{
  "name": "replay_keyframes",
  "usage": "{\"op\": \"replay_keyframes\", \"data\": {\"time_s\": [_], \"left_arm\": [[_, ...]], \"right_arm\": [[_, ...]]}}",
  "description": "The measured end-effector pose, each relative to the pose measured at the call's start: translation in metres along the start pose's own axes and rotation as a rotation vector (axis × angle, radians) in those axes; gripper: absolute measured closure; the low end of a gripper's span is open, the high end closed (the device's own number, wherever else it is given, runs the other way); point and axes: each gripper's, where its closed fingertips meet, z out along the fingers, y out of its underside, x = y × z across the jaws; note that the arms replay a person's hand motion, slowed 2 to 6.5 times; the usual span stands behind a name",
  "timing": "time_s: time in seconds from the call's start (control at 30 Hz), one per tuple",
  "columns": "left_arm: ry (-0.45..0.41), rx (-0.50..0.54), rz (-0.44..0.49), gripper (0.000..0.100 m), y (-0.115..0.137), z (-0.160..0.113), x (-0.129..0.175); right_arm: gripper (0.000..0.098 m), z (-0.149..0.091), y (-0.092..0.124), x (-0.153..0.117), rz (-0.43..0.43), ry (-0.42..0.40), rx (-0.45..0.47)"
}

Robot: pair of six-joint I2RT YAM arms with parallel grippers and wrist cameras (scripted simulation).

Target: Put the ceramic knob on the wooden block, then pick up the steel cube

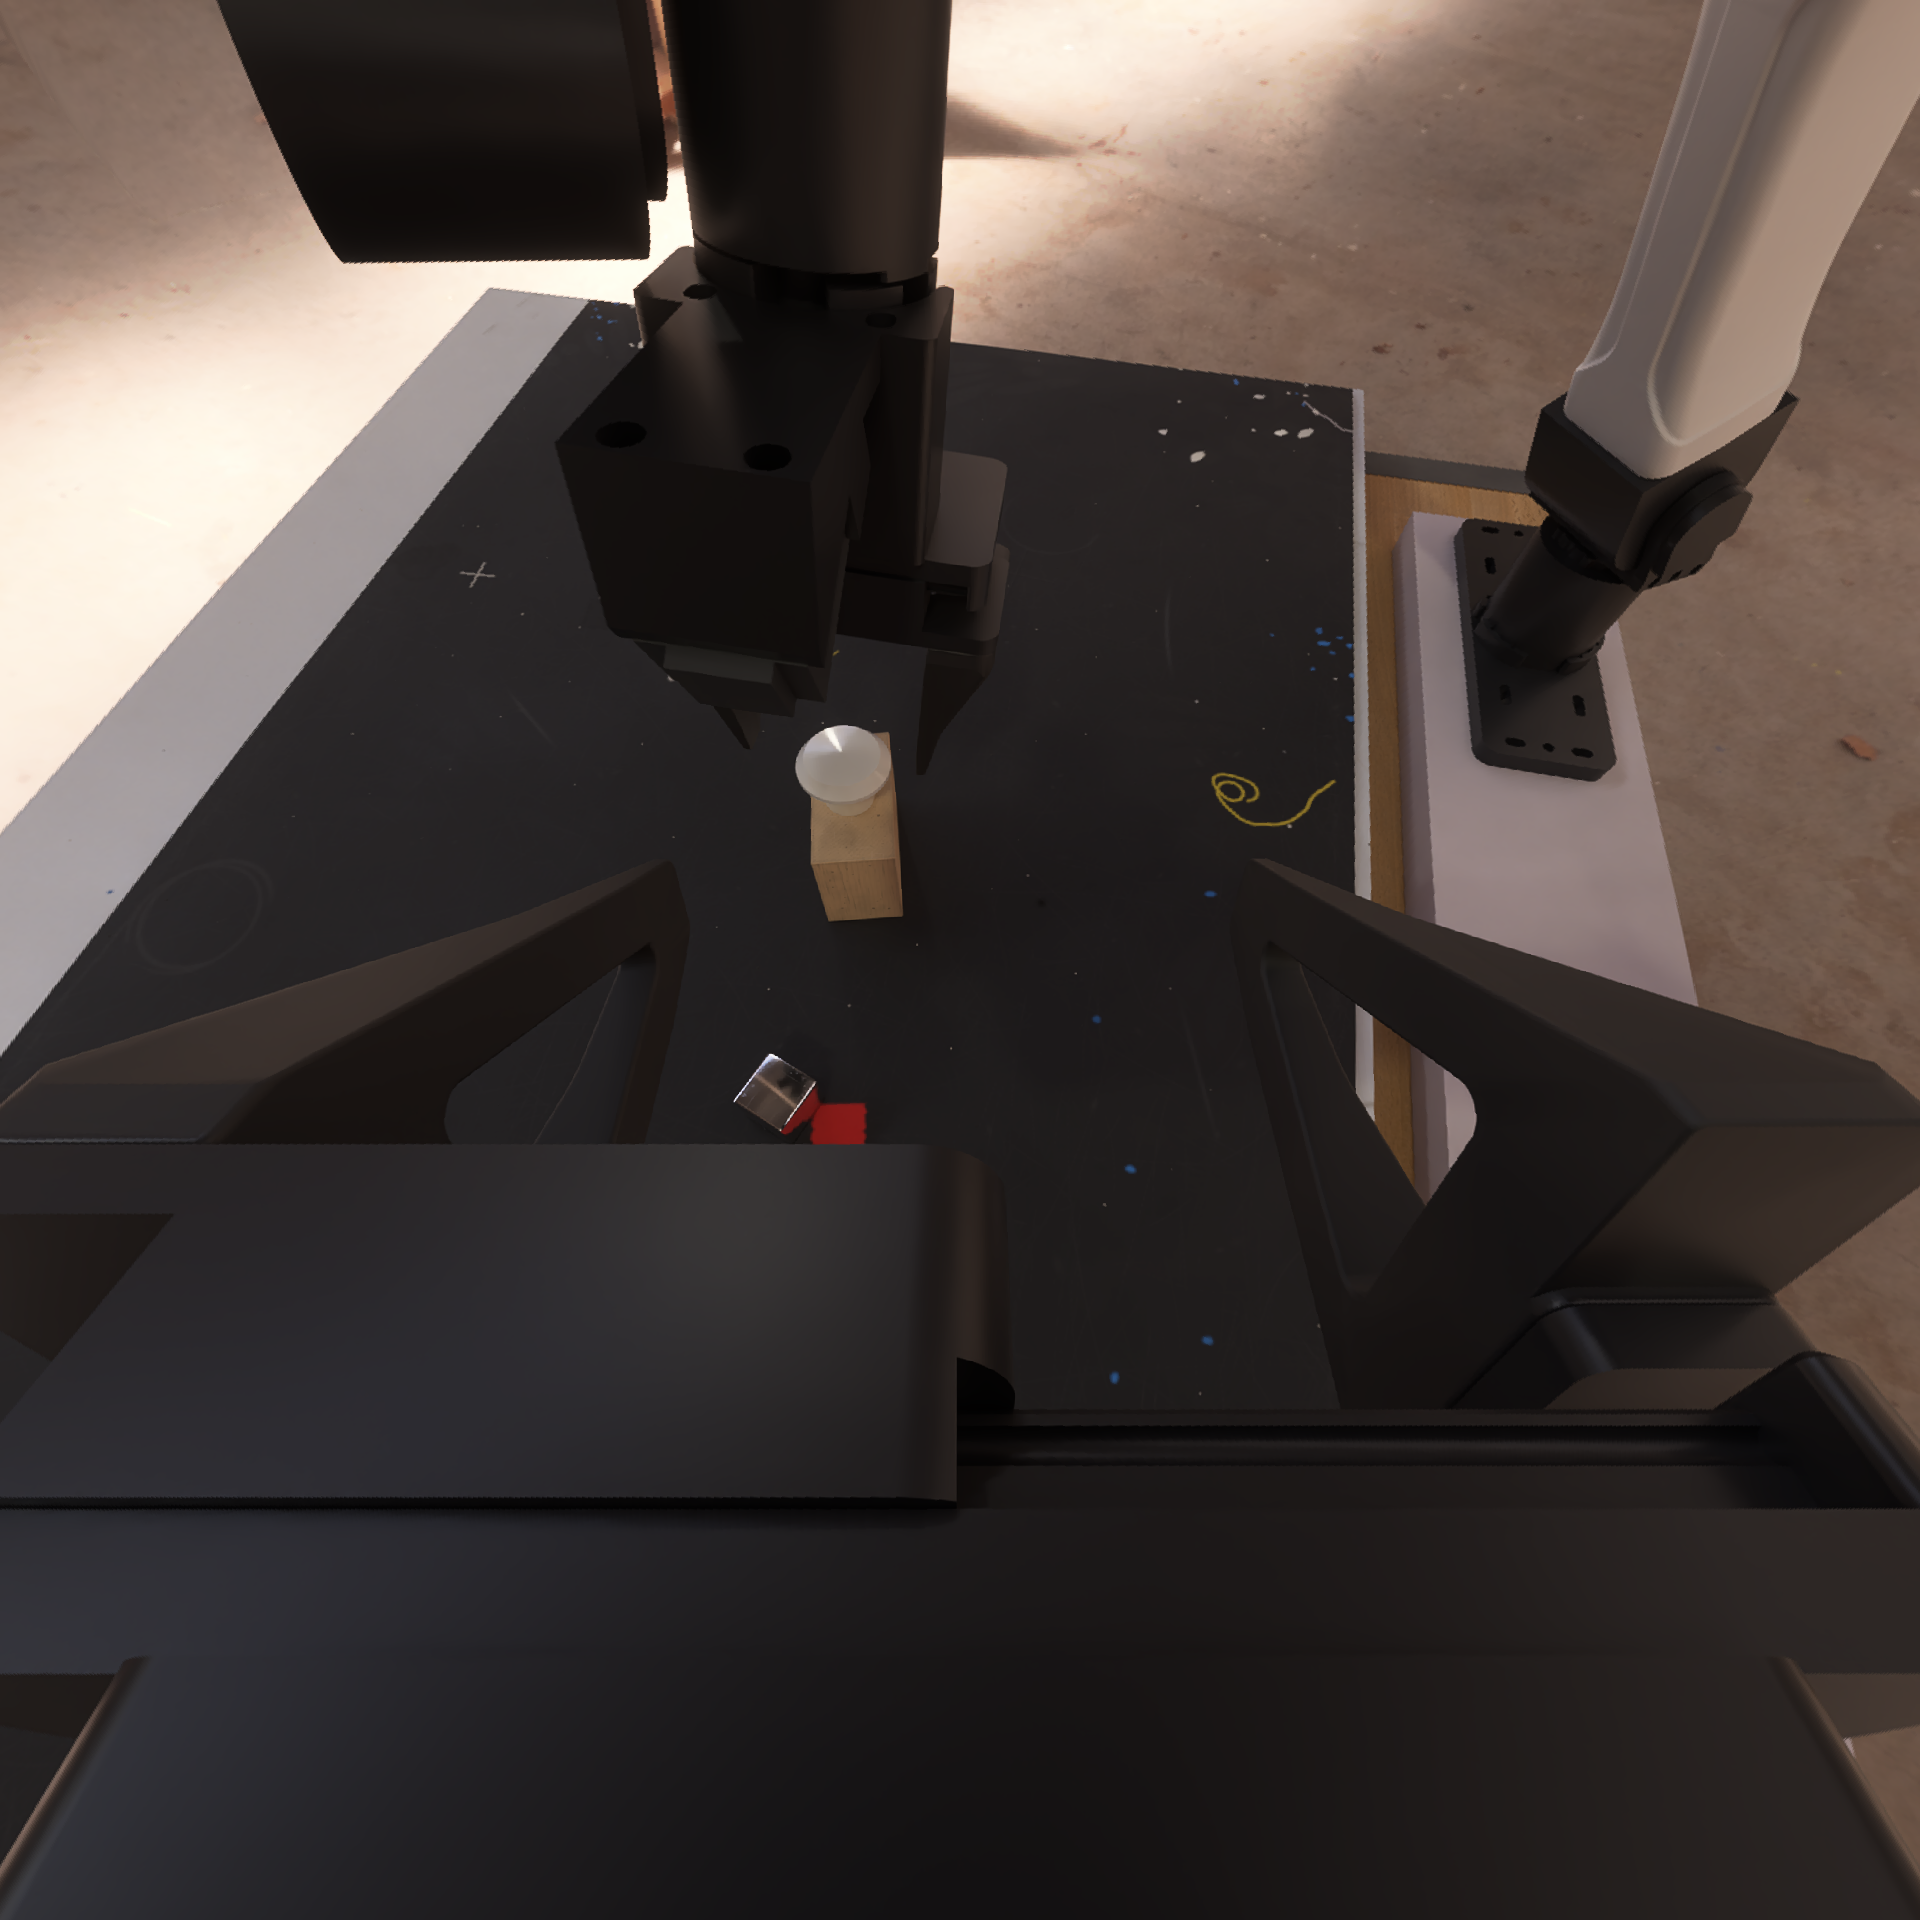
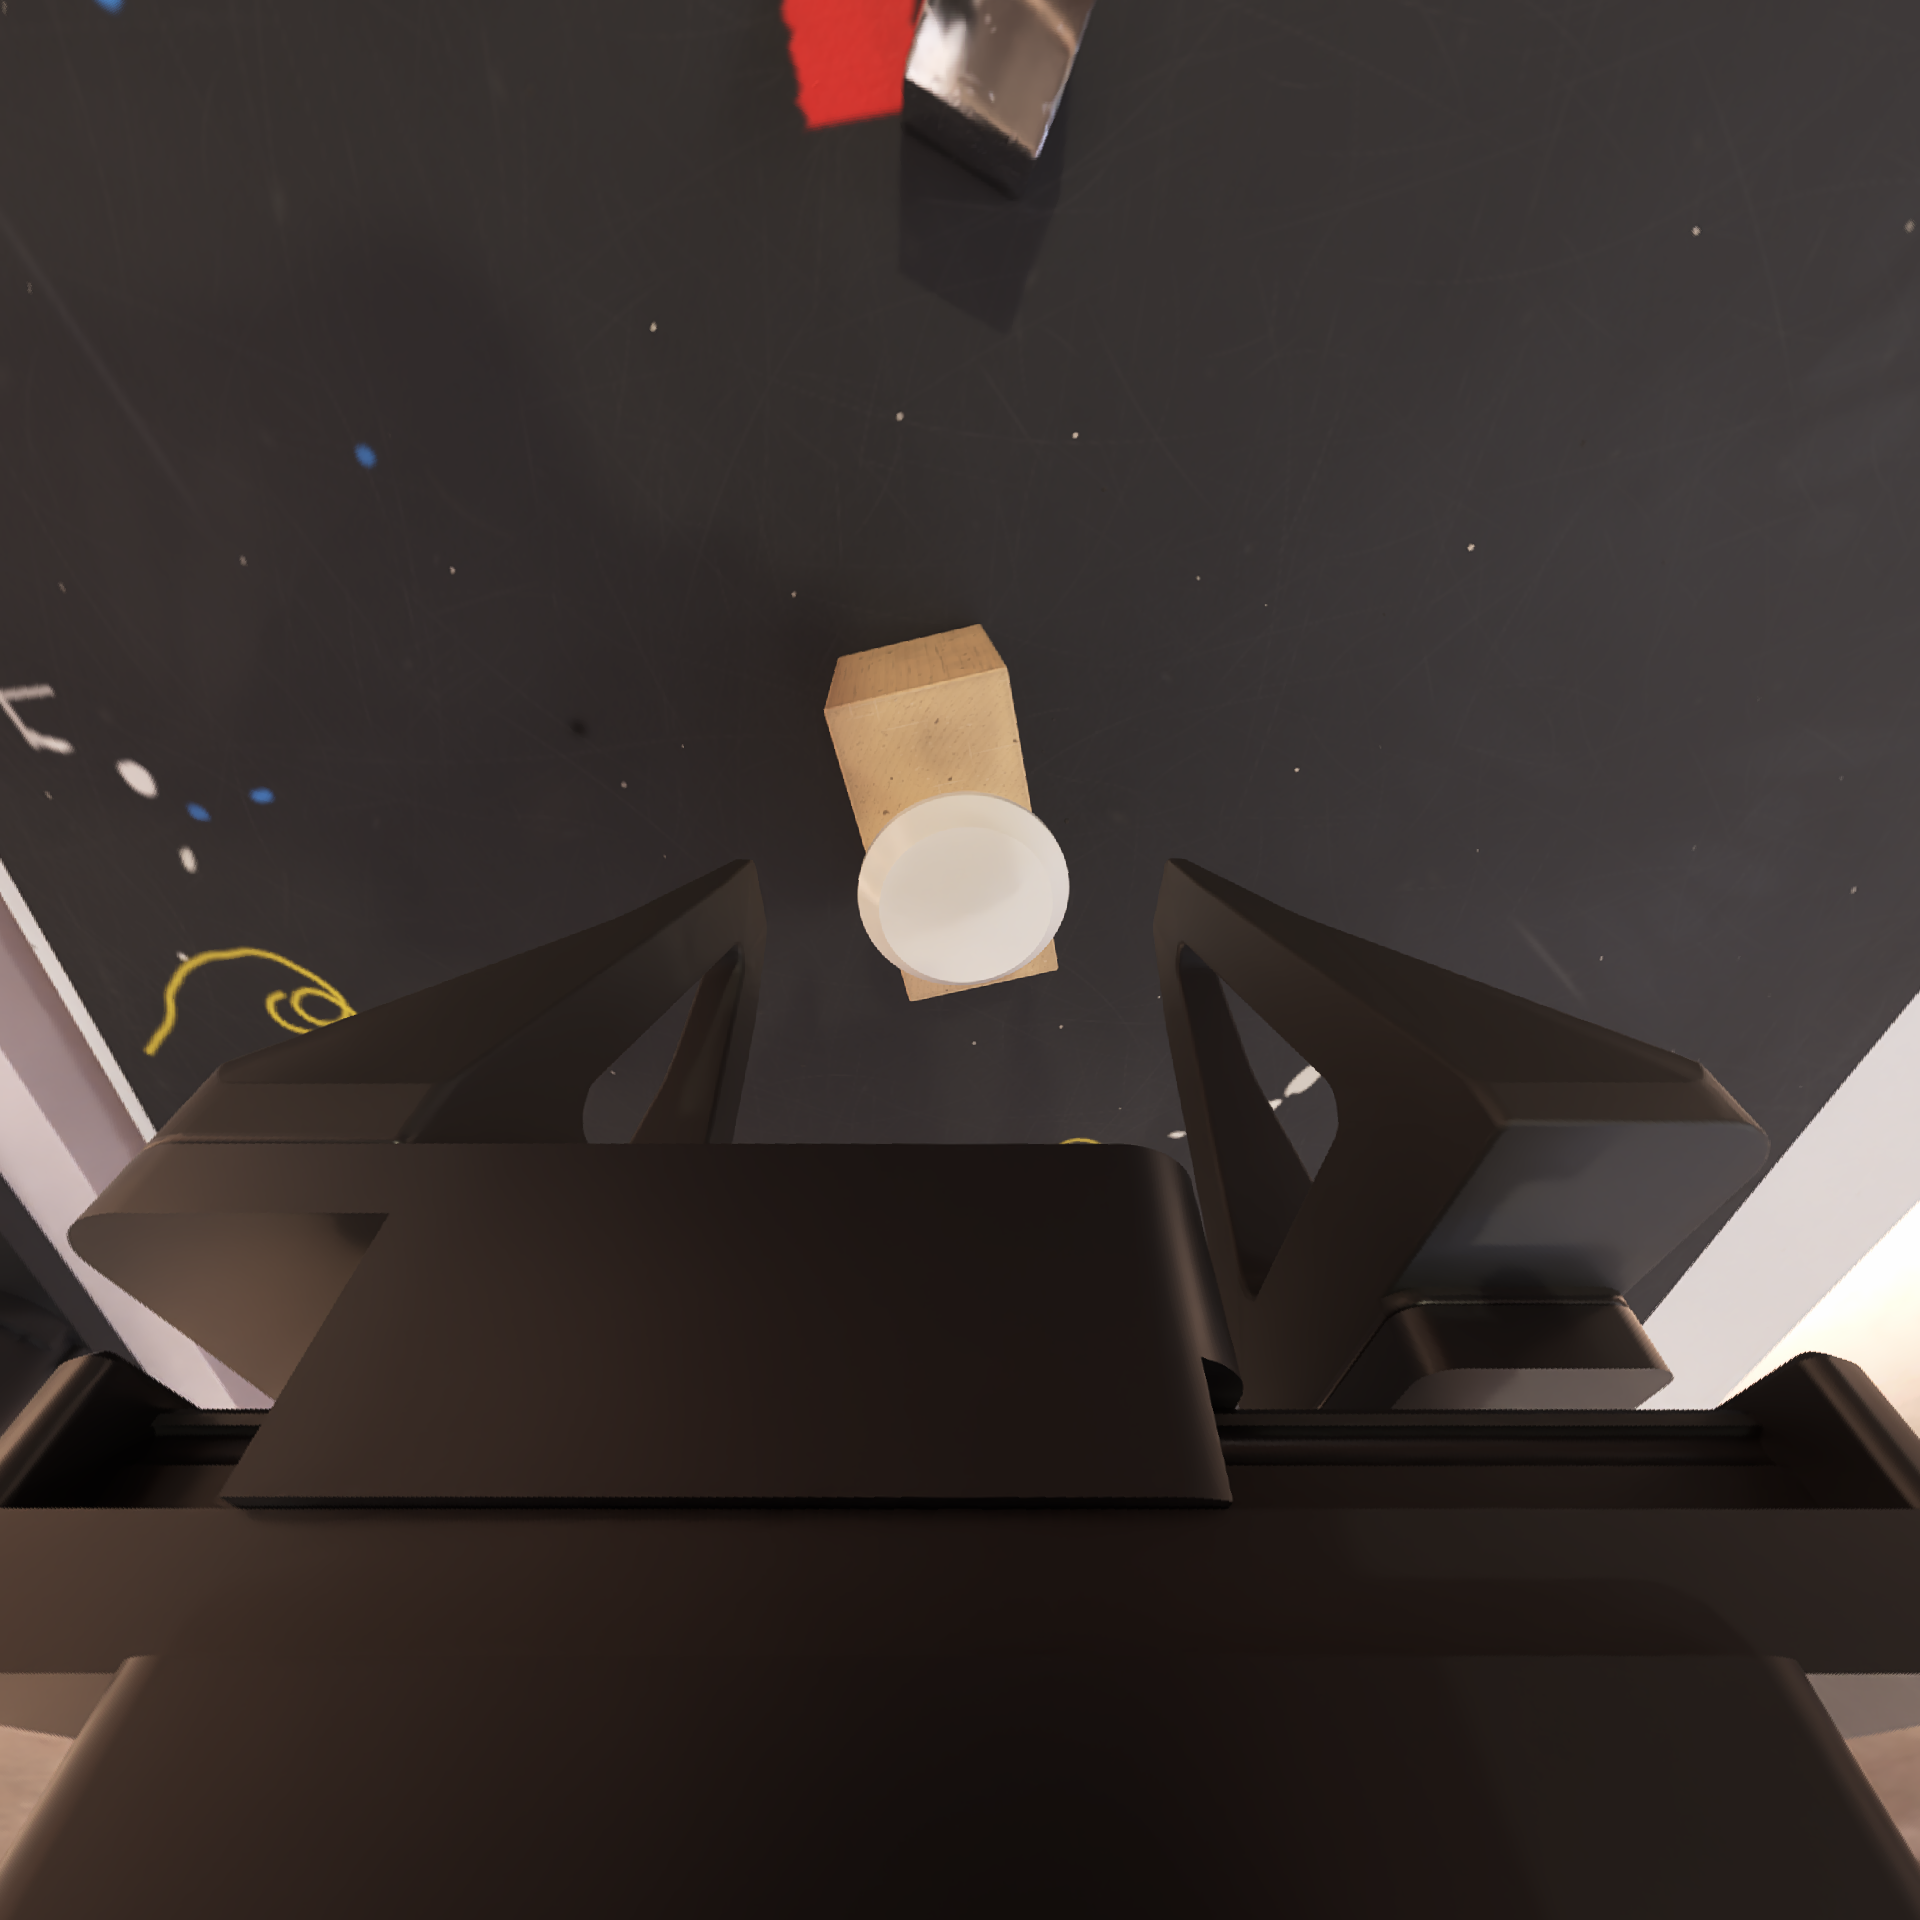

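The white, round-headed ceramic knob sat on the far end of the tall pale wooden block, so the first step looked done. The right end effector hung open directly above it, empty. The shiny steel cube lay on the dark surface below the open left end effector.

Dim dark tabletop, warm sunlit floor beyond, sharp focus, wide-angle edge stretch.
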Motion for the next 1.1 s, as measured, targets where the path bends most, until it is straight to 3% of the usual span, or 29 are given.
{"op": "replay_keyframes", "data": {"time_s": [0.53,1.1], "left_arm": [[-0.028,0.008,0.01,0.011,-0.004,-0.01,-0.001],[-0.059,0.03,0.02,0.011,-0.01,-0.024,-0.003]], "right_arm": [[0.0382,-0.004,-0.043,0.006,0.287,0.087,0.033],[0.0397,0.031,-0.09,0.007,0.4,0.123,0.001]]}}
